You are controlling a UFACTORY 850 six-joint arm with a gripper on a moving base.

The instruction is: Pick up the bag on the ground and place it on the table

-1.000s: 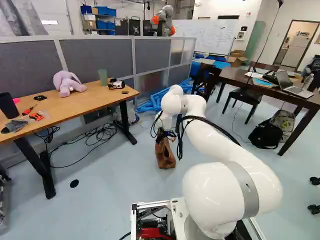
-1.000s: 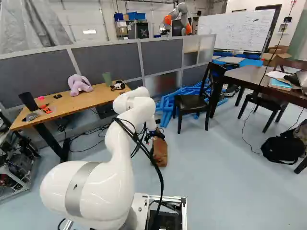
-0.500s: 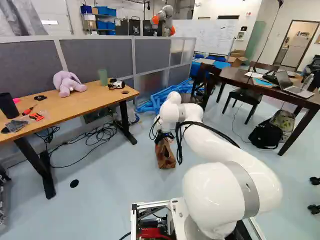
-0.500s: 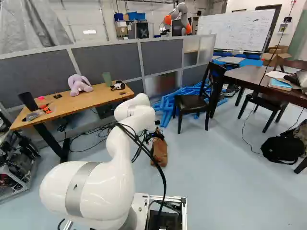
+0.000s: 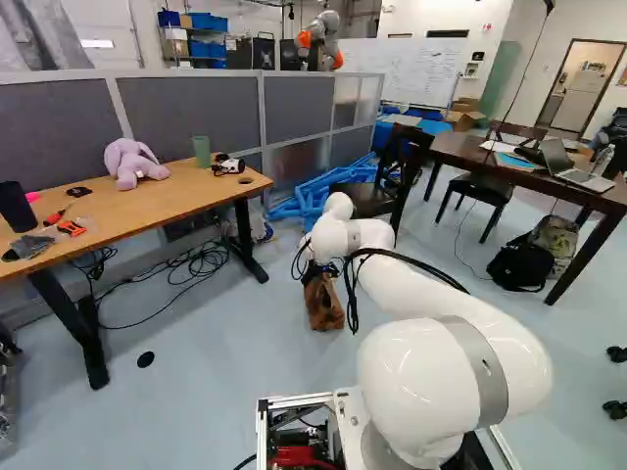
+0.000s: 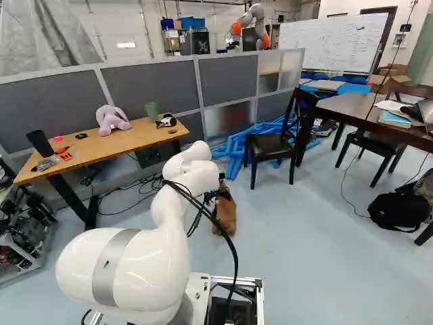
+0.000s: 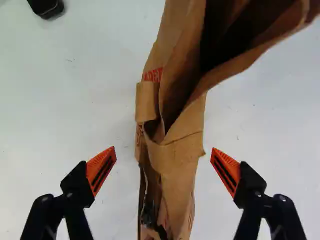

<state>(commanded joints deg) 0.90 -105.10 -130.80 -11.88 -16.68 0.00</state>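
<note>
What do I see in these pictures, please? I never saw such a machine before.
This is one white robot arm on a moving base. Two cameras on the base look ahead from behind the arm, one from its left, one from its right. The third camera, on the wrist, looks along the hand. The hand is open and holds nothing: its two fingers stand apart, with the brown bag between them, on the floor. The wooden table carries a purple soft toy and other things.

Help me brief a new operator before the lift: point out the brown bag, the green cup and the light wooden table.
Brown bag [image 7: 175, 152], wrist view: folded paper near its open mouth.
Green cup [image 5: 202, 151], left base view: its side.
Light wooden table [image 5: 147, 204], left base view: bare tabletop.
</note>
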